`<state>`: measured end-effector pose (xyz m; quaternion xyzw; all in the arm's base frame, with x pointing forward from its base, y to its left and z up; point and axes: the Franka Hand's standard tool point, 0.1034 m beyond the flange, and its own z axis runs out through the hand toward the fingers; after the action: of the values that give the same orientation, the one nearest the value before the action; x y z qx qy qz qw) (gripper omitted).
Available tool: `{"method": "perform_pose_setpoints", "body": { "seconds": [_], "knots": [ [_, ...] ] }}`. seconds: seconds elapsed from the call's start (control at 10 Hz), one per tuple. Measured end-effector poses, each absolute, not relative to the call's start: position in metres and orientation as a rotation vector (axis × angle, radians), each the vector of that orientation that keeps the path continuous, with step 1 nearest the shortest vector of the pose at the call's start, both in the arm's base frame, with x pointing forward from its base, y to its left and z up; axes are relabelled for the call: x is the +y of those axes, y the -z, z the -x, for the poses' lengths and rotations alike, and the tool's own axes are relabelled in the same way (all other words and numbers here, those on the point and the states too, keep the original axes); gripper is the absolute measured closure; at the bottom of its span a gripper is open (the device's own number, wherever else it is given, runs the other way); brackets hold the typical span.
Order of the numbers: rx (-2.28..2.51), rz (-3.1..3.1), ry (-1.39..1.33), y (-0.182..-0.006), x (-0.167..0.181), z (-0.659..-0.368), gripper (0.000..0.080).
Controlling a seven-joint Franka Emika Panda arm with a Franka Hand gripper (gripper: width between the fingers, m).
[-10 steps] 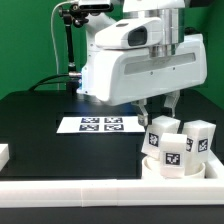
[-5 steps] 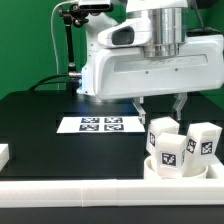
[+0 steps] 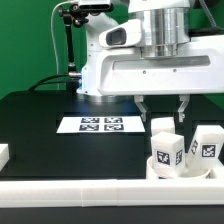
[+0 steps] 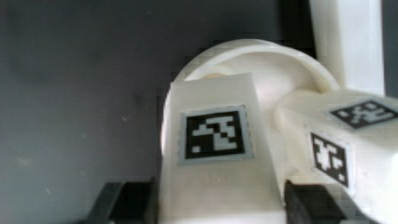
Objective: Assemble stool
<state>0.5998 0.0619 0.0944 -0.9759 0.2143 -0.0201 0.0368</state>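
Three legs (image 3: 166, 152) look planted upright on the round seat (image 3: 181, 170), which sits on the table (image 3: 40, 120) just inside the white border rail (image 3: 100, 192) and well off to the exterior view's right of the marker board (image 3: 98, 124). You've got the gripper (image 3: 161, 108) hanging right above the seat, half open and holding a leg. Whether those legs are fully tight, can't tell, so final tightening may be left.

No readable text, seemingly; only square tags on the legs (image 3: 168, 150) and marker board (image 3: 98, 124)
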Motion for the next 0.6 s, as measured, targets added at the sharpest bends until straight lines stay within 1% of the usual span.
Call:
{"method": "perform_pose_setpoints", "body": {
  "seconds": [0.4, 0.6],
  "knots": [
    [1.212, 2.825, 0.040, -0.095, 0.082, -0.595, 0.0459],
    [1.377, 2.741, 0.035, -0.095, 0.091, -0.595, 0.0459]
  ]
}}
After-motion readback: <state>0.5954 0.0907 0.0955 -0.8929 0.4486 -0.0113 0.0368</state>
